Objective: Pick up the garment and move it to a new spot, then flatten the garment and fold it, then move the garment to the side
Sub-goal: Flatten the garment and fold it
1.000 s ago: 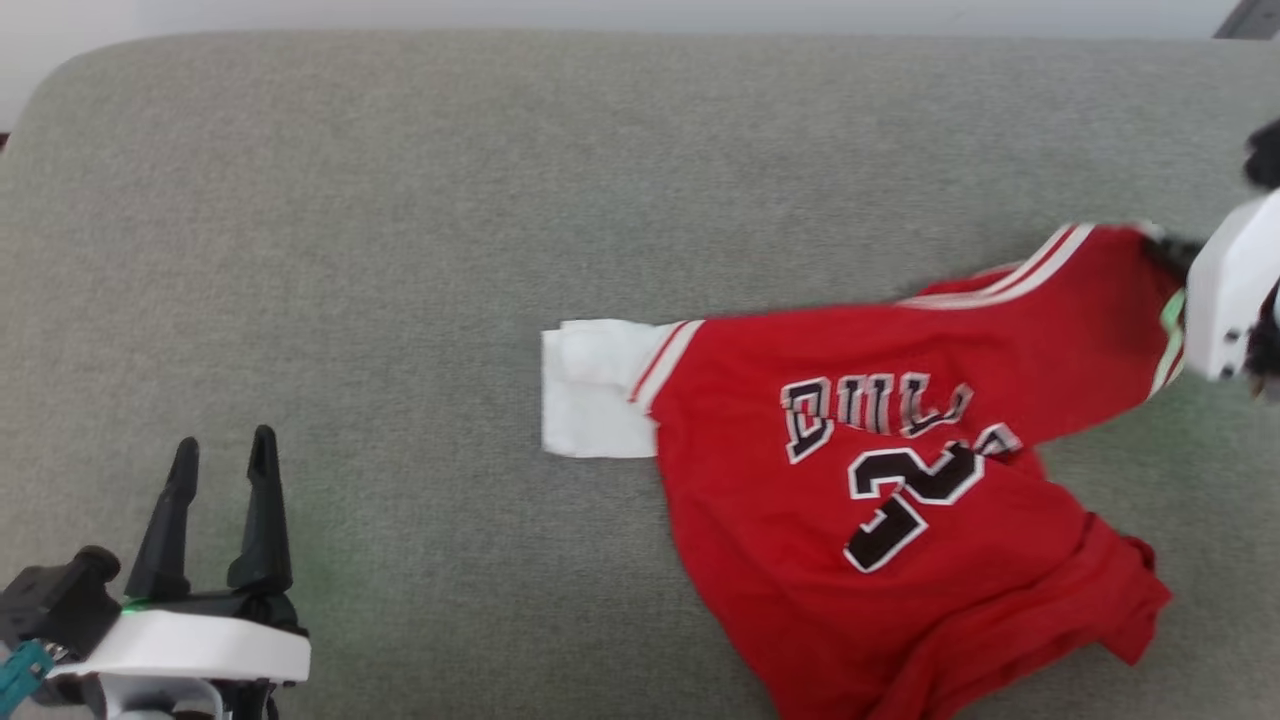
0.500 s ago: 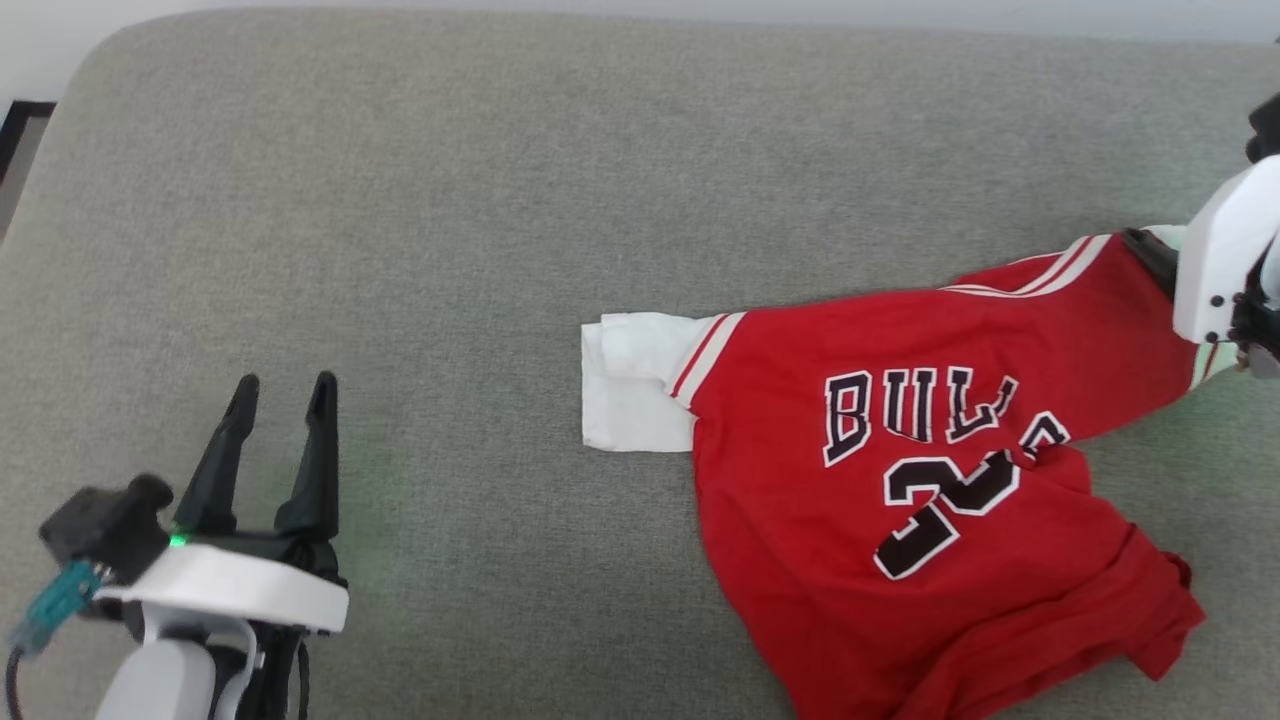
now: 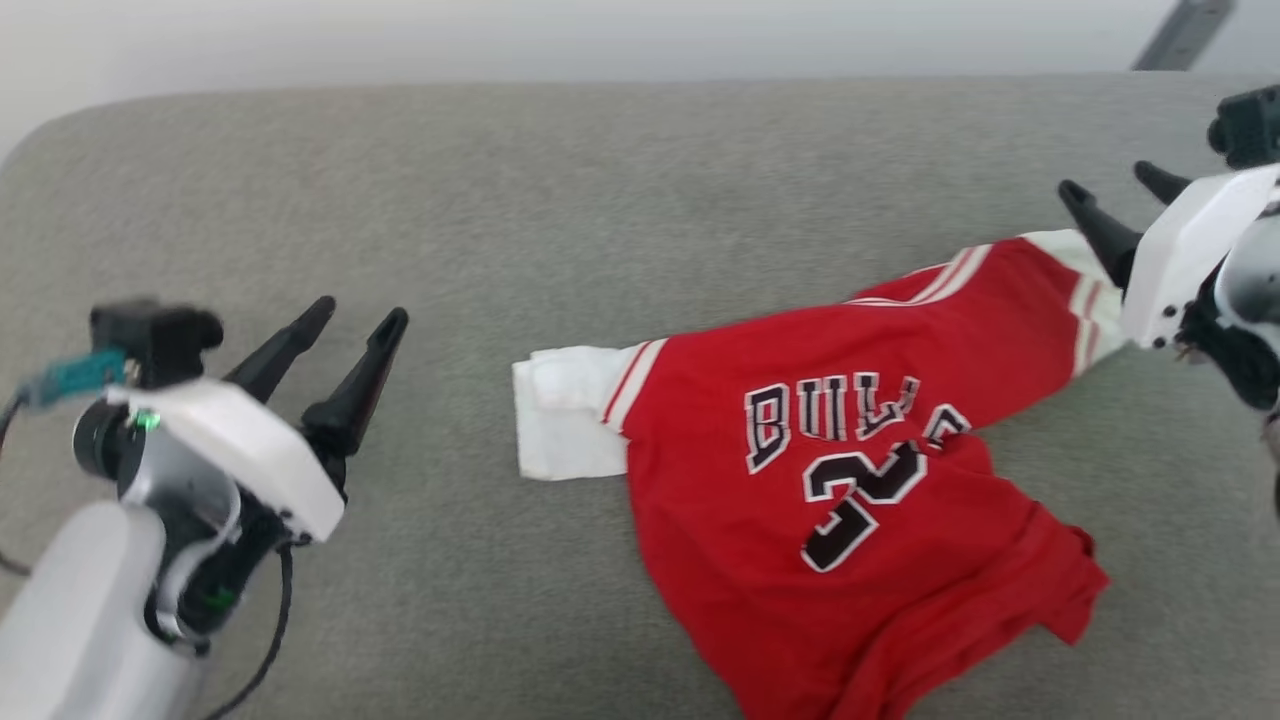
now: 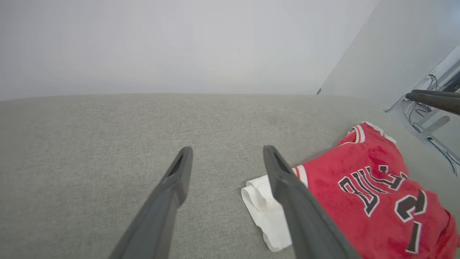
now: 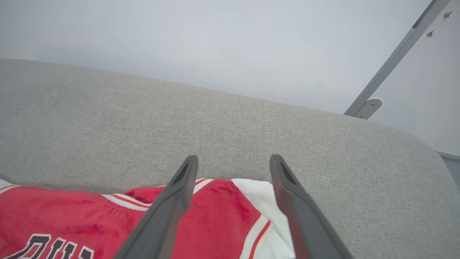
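- Head view: the bright red soft-fabric T-shirt with white short sleeves, the garment (image 3: 850, 500), lies print-side up on the grey woven-fabric cushion (image 3: 600, 200), right of the middle.
  - Its long axis runs sleeve to sleeve, from the folded white sleeve (image 3: 560, 420) near the centre up to the stretched white sleeve (image 3: 1085, 300) at the upper right. The hem is bunched at the lower right.
  - The right gripper (image 3: 1105, 178) hangs just beside the stretched white sleeve, fingers spread wide with nothing between them.
  - The left gripper (image 3: 362, 310) is equally wide and empty. It is well apart from the folded white sleeve, with bare cushion between.
- Left wrist view: the left gripper (image 4: 227, 149) points across bare cushion. The garment (image 4: 359, 187) lies off to that view's right, and the folded white sleeve (image 4: 262, 205) shows just past the right-hand finger.
- Right wrist view: the right gripper (image 5: 233, 158) stands open above the garment's shoulder (image 5: 222, 205). The stretched white sleeve (image 5: 266, 194) lies below the gap between its fingers, and whether they touch the cloth I cannot tell.
- Judgement: the right arm is much the nearer. To flatten the garment along this axis, the left arm would have to cross to the folded white sleeve first.
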Tool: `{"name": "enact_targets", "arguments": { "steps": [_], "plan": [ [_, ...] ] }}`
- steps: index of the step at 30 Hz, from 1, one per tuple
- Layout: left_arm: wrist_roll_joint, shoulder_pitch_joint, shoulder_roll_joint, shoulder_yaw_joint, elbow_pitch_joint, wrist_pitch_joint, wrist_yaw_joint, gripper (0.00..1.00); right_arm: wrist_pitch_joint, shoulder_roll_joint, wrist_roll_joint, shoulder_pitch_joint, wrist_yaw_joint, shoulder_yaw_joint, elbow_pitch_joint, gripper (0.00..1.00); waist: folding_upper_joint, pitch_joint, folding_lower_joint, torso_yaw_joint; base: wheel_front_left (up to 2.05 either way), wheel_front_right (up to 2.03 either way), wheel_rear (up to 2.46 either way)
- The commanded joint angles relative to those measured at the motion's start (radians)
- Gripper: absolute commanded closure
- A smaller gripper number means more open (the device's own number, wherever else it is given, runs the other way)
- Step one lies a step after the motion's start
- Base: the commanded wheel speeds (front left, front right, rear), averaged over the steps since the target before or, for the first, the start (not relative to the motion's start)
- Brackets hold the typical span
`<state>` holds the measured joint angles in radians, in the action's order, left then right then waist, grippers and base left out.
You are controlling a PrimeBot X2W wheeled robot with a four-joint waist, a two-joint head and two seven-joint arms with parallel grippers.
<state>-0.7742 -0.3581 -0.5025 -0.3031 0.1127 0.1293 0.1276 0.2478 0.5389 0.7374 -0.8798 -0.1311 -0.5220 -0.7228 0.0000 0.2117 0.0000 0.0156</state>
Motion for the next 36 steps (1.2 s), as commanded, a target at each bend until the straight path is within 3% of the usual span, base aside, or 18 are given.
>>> {"name": "enact_targets", "arguments": {
  "steps": [1, 7, 18, 26, 36],
  "plan": [
    [-0.030, -0.040, -0.020, -0.018, 0.000, 0.062, 0.003, 0.00, -0.034, -0.012, -0.007, 0.034, 0.001, 0.008, 0.030, 0.00, 0.0000, -0.022, 0.0000, -0.038, 0.00, 0.00, 0.00],
    [-0.075, -0.141, -0.055, -0.063, 0.039, 0.254, 0.001, 0.00, -0.150, -0.037, -0.060, 0.117, 0.001, 0.068, 0.127, 0.00, 0.0000, -0.037, 0.0000, -0.096, 0.00, 0.00, 0.00],
    [-0.129, -0.260, -0.045, -0.146, 0.155, 0.542, -0.048, 0.00, -0.267, -0.127, -0.222, 0.329, 0.001, 0.281, 0.343, 0.00, 0.0000, -0.026, 0.0000, -0.173, 0.00, 0.00, 0.00],
    [-0.149, -0.283, -0.038, -0.173, 0.234, 0.666, -0.098, 0.00, -0.236, -0.227, -0.300, 0.477, 0.000, 0.413, 0.502, 0.00, 0.0000, 0.002, 0.0000, -0.213, 0.00, 0.00, 0.00],
    [-0.151, -0.302, -0.051, -0.182, 0.333, 0.737, -0.148, 0.00, -0.141, -0.312, -0.344, 0.589, 0.001, 0.491, 0.684, 0.00, 0.0000, 0.068, 0.0000, -0.260, 0.00, 0.00, 0.00]
  ]
}}
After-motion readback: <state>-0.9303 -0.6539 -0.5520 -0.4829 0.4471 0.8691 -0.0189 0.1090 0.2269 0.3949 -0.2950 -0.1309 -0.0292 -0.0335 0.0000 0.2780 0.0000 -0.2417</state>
